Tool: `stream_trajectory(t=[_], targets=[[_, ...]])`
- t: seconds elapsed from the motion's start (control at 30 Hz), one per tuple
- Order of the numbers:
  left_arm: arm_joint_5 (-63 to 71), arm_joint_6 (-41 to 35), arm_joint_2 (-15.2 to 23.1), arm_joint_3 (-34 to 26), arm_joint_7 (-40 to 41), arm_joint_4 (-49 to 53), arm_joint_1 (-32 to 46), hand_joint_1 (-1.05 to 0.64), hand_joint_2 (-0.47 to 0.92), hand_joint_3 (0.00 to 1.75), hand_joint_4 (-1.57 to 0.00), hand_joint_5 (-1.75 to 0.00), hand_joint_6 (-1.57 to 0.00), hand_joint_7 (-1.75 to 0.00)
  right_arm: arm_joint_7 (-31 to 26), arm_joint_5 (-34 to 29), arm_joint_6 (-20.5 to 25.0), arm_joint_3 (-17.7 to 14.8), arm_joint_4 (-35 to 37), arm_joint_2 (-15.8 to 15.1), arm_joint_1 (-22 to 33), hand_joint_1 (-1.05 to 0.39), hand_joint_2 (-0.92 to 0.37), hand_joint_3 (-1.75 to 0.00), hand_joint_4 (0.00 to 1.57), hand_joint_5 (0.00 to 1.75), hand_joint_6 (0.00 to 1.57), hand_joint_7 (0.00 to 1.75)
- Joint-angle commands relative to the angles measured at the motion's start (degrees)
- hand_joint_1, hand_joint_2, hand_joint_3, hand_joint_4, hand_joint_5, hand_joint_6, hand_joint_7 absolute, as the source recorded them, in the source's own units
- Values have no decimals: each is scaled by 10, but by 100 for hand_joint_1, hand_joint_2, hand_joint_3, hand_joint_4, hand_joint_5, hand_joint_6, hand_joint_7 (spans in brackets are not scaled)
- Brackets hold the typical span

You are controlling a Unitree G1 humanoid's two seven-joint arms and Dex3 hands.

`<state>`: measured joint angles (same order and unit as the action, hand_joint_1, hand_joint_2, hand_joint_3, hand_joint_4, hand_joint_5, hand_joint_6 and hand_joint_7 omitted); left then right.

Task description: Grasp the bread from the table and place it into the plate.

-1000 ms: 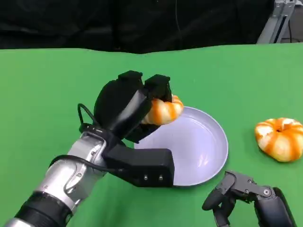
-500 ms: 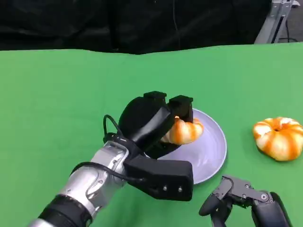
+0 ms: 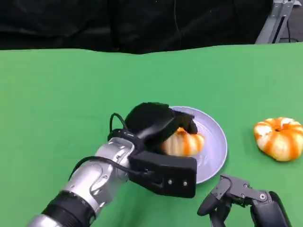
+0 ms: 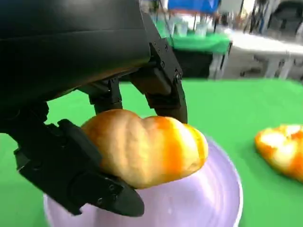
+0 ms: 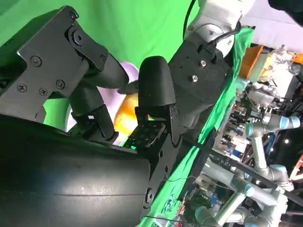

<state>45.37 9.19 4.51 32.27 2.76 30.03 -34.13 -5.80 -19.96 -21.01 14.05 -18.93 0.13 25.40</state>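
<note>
My left hand (image 3: 156, 124) grips an orange-and-cream bread roll (image 3: 184, 143) low over the lavender plate (image 3: 215, 142), near its middle. The left wrist view shows the bread (image 4: 147, 146) caught between black fingers (image 4: 163, 87) above and a thumb below, just above the plate (image 4: 208, 203). Whether the roll touches the plate I cannot tell. My right hand (image 3: 241, 201) sits near the table's front edge, right of the plate, fingers loosely apart and holding nothing. In the right wrist view, the bread (image 5: 124, 113) peeks out behind that hand's fingers (image 5: 156, 90).
A second ring-shaped bread (image 3: 279, 138) lies on the green table (image 3: 57, 104) to the right of the plate, also seen as the bread at the edge (image 4: 281, 149) in the left wrist view. A metal stand (image 3: 279, 19) rises at the back right.
My left hand has carried the bread rightward from the plate's left rim to over its middle and lowered it toward the plate. The right hand has stayed put.
</note>
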Motion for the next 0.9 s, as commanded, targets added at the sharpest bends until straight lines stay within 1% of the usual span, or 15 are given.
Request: stream_trajectory(t=[0.03,0.07,0.13,0.17,0.23,0.33,0.43,0.5,0.6,0.67,0.73,0.9], targets=[[0,-19,9,9,-43,-7,-13,-40,92,13,-49,-35,-51,0,-5,4,0,-5,-2,-3,1,-2,-25,-142,83,164,85,128],[3,-21,11,12,-51,-7,-14,-49,92,17,-36,-26,-40,0,-4,6,2,-5,-3,-3,1,-2,-25,-142,82,164,85,128],[10,-31,14,20,-68,-10,-15,-59,92,23,-21,-18,-28,0,-4,8,4,-5,-4,-4,2,-3,-26,-142,82,165,85,128],[12,-36,15,23,-75,-12,-16,-64,92,26,-15,-15,-23,0,-4,7,3,-5,-4,-4,2,-3,-26,-142,82,165,85,128],[15,-43,16,25,-84,-16,-16,-67,92,28,-11,-13,-19,0,-5,7,3,-6,-3,-4,2,-2,-26,-141,82,165,85,128],[16,-46,16,25,-86,-19,-15,-68,92,29,-9,-12,-18,0,-5,7,3,-6,-3,-4,2,-2,-26,-141,83,165,85,128],[9,-65,28,17,-121,-64,0,-81,92,33,-1,-2,-5,0,-4,10,-1,-5,-6,-5,9,-2,-27,-141,82,164,85,128],[8,-71,30,17,-129,-75,3,-83,92,33,0,0,-3,0,-4,11,-2,-5,-7,-6,10,-2,-27,-140,82,164,85,128],[7,-76,32,18,-133,-82,6,-84,92,34,0,0,-2,0,-4,11,-2,-5,-7,-6,10,-1,-27,-140,82,164,85,128],[-44,-61,66,-26,-165,-163,36,-86,92,36,-2,-1,-4,-1,-5,11,-3,-7,-2,-7,6,-3,-27,-139,82,163,85,128],[-89,-51,87,-59,-191,-215,60,-86,92,37,-3,-2,-6,-2,-4,14,-2,-7,0,-6,4,-3,-27,-139,82,162,86,128],[-107,-54,95,-66,-205,-235,68,-86,92,38,-4,-3,-7,-3,-4,16,-2,-6,1,-6,4,-4,-27,-139,82,162,86,129]])
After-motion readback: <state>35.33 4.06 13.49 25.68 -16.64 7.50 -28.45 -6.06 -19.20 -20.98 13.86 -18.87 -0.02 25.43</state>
